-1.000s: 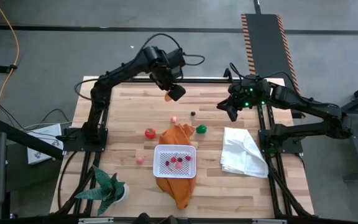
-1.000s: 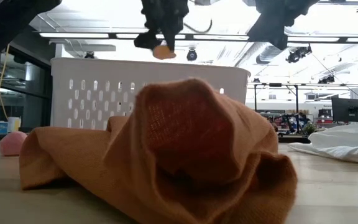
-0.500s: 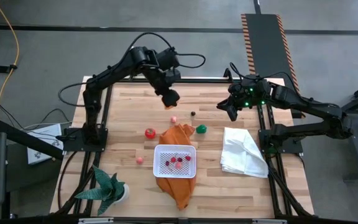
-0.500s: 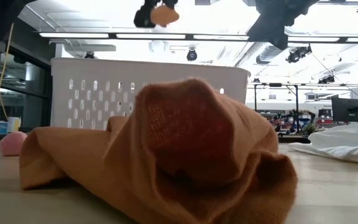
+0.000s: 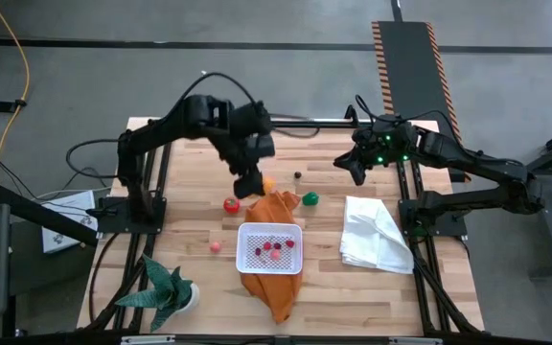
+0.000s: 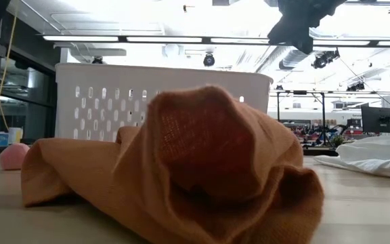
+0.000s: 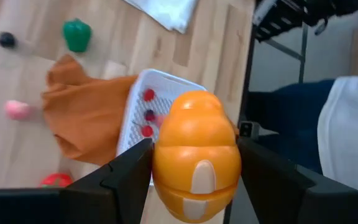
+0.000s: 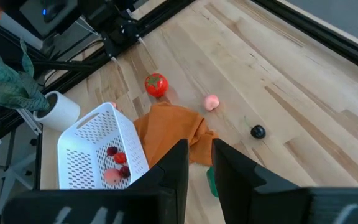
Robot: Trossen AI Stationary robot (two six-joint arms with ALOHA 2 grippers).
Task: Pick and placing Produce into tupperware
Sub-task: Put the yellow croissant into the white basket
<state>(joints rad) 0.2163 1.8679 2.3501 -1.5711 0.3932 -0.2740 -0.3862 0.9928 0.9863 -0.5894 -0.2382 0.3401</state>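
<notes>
My left gripper [image 5: 260, 184] hangs above the table just beyond the orange cloth [image 5: 274, 206], shut on an orange ridged piece of produce [image 7: 196, 155]. The white tupperware [image 5: 270, 248] rests on that cloth with several red and pink pieces inside. On the wood lie a red tomato [image 5: 230, 203], a pink piece [image 5: 216, 246], another pink piece [image 8: 211, 102], a small dark piece [image 5: 297, 175] and a green pepper [image 5: 310, 198]. My right gripper [image 5: 355, 171] waits at the far right, a narrow gap between its fingers, nothing in it. My left gripper pinches the orange piece by its two opposite sides [image 7: 160, 163] between the two fingers. The fingers slant down toward the table. The piece is lifted clear, over the wood at the far edge of the orange cloth.
A crumpled white cloth [image 5: 377, 235] lies at the right. A green spiky potted plant [image 5: 166, 292] stands at the near left corner. In the low view the orange cloth [image 6: 202, 169] bulks in front of the tupperware [image 6: 114, 95]. Bare wood shows at the far left.
My left gripper has carried the orange piece from near the table's far edge toward the near edge, up to the orange cloth. It has risen out of the top of the low view and has rolled as it went. It has stayed shut on the piece.
</notes>
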